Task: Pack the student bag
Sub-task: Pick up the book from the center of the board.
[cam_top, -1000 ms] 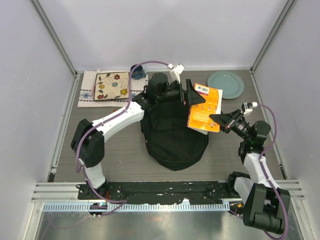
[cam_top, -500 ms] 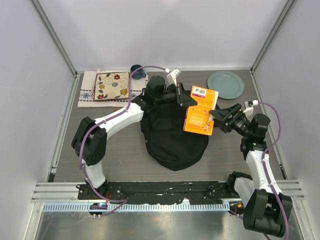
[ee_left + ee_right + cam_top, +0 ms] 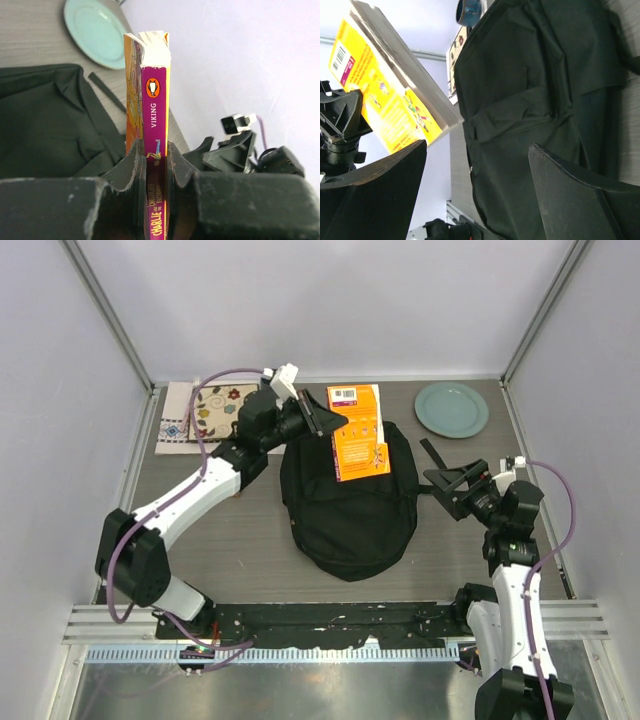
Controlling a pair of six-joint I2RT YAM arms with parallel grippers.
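My left pincer [image 3: 326, 421] is pinched on the purple spine of an orange paperback [image 3: 360, 435], holding it up over the far end of the student bag [image 3: 350, 515]; from its wrist camera I see both fingers [image 3: 131, 165] pressed against that spine; my right pincer [image 3: 447, 480] is spread wide and holds nothing, just right of the bag; the bag lies flat in the middle of the table [image 3: 240, 540], with a pale green plate [image 3: 452, 408] beyond its far right corner.

left arm [image 3: 190, 495]: white links, black joints | right arm [image 3: 515, 588]: same | cables [image 3: 235, 370]: purple
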